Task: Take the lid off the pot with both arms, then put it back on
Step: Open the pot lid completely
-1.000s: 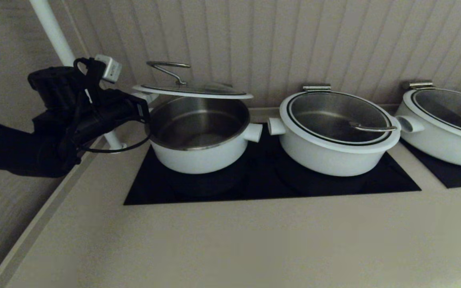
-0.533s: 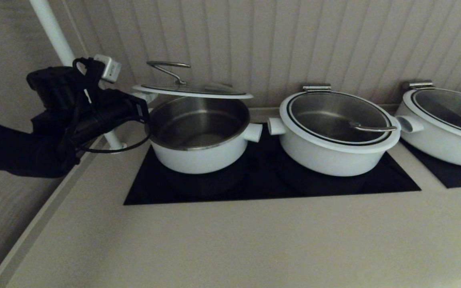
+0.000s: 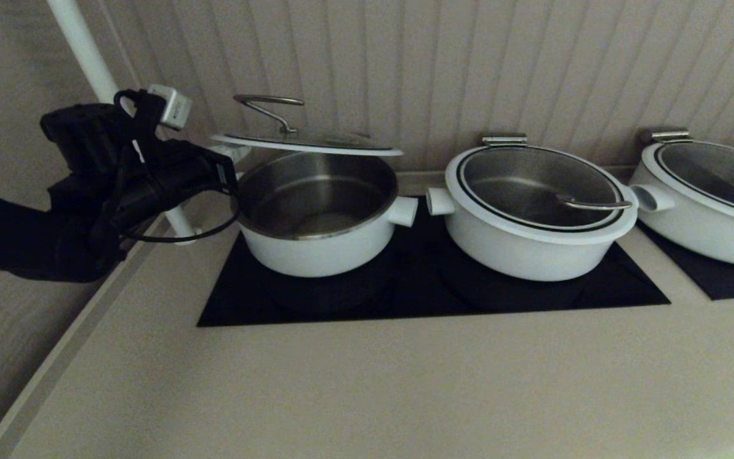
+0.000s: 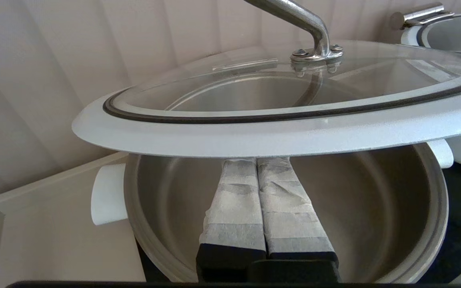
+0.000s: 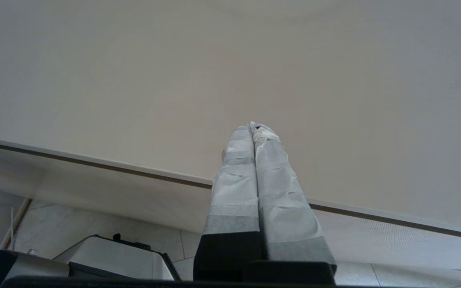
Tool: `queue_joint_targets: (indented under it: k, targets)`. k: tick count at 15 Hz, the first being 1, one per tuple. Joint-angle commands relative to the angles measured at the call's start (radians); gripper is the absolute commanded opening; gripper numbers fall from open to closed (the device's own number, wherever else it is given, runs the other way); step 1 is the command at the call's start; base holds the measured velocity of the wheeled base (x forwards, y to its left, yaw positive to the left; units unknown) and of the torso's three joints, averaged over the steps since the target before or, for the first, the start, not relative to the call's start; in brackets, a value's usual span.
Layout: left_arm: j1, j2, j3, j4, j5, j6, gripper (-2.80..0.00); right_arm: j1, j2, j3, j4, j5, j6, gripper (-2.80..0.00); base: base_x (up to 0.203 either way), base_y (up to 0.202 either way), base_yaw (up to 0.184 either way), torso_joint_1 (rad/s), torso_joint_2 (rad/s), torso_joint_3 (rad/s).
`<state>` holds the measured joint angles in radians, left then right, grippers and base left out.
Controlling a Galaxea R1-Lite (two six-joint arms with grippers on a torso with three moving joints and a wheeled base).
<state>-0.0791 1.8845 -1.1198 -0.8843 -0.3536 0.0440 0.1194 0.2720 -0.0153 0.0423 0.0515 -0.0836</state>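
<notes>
Plainly, the left gripper has its two taped fingers pressed flat together, nothing between them, their tips tucked under the white rim of the lid at the pot's left edge. In the left wrist view the fingers reach over the steel interior of the pot and disappear beneath the rim, so the lid appears to rest on top of them; the exact contact is hidden. In the head view the left arm comes in from the left, roughly level with the counter, its wrist beside the pot's left side, a black cable looping below it and a small white block above.

The lid is tilted, propped up on one side with its far side still resting on the pot, its steel loop handle upright. The pot stands on the left part of a black cooktop; its right stub handle almost meets the stub handle of a wider white pot with its lid on. A third pot sits far right.

The right gripper shows only in its own wrist view, fingers pressed together and holding nothing, pointing at a plain pale surface well away from the pots.
</notes>
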Motion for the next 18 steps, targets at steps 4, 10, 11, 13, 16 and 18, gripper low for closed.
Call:
queue_joint_targets:
  k: [4, 10, 11, 13, 16, 18]
  targets:
    - [-0.001, -0.014, 0.000, -0.004, -0.002, 0.000, -2.80, -0.091, -0.021, 0.000, 0.001, 0.001, -0.001, -2.80, 0.000, 0.000, 0.000, 0.000, 0.00, 0.000]
    - [0.000, -0.024, 0.000, -0.001, -0.002, 0.000, -2.80, -0.116, -0.208, 0.000, 0.001, 0.001, 0.000, -2.80, 0.000, 0.000, 0.000, 0.000, 0.00, 0.000]
    - [-0.001, -0.024, 0.000, -0.001, -0.002, 0.000, -2.80, -0.117, -0.240, 0.000, 0.001, 0.001, 0.000, -2.80, 0.000, 0.000, 0.000, 0.000, 0.00, 0.000]
    - [-0.001, -0.022, 0.000, -0.002, -0.002, 0.000, -2.80, -0.117, -0.271, 0.009, -0.028, -0.001, 0.001, -2.80, 0.000, 0.000, 0.000, 0.000, 0.00, 0.000]
    - [-0.001, -0.016, -0.002, -0.004, -0.002, 0.000, -2.80, -0.118, -0.270, 0.014, -0.039, -0.002, 0.001, -2.80, 0.000, 0.000, 0.000, 0.000, 0.00, 0.000]
    - [-0.001, -0.013, -0.002, -0.005, -0.002, 0.000, -2.80, -0.118, -0.270, 0.014, -0.039, -0.002, 0.001, -2.80, 0.000, 0.000, 0.000, 0.000, 0.00, 0.000]
